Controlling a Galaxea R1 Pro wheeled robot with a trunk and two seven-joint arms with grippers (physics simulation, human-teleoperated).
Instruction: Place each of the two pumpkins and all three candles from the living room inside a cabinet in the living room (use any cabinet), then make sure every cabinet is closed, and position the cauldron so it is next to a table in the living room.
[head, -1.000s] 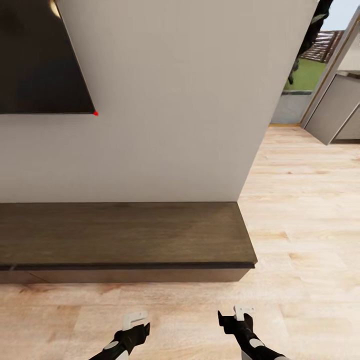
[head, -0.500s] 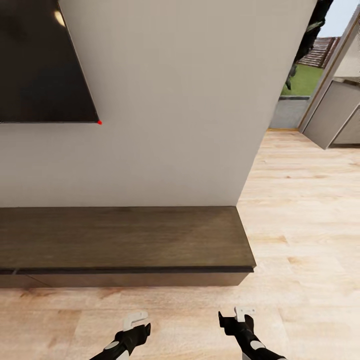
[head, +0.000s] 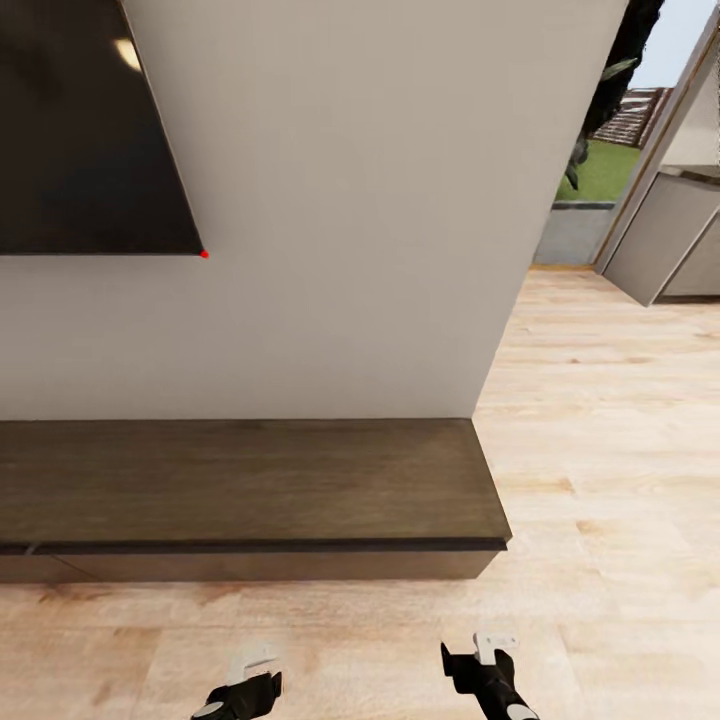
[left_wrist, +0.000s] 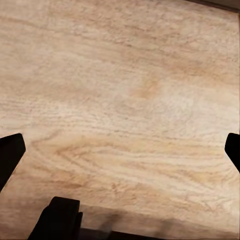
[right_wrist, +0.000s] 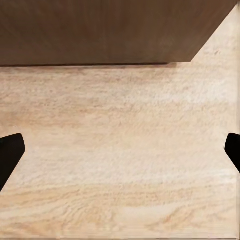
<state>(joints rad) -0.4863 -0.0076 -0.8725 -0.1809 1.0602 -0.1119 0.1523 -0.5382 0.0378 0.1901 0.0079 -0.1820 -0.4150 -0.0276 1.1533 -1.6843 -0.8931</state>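
The cabinet (head: 250, 480) is a long low dark-brown unit against the white wall, straight ahead of me, its front (head: 260, 565) looking flush and shut. Its right end stops at the wall's corner. My left gripper (head: 250, 675) and right gripper (head: 482, 655) hang low over the wood floor just in front of it, both open and holding nothing. The left wrist view has my left gripper (left_wrist: 120, 155) spread over bare floor. In the right wrist view my right gripper (right_wrist: 120, 152) is spread over floor, with the cabinet (right_wrist: 100, 30) front beyond. Pumpkins, candles, cauldron and table are out of view.
A dark wall-mounted screen (head: 80, 130) hangs above the cabinet at the left. Right of the wall corner, light wood floor (head: 610, 450) runs back to grey cupboards (head: 665, 240) and a window onto a garden.
The whole picture has shifted: the camera moved, so the screen and cabinet sit a little lower. Both grippers show lower at the picture's bottom edge, still open.
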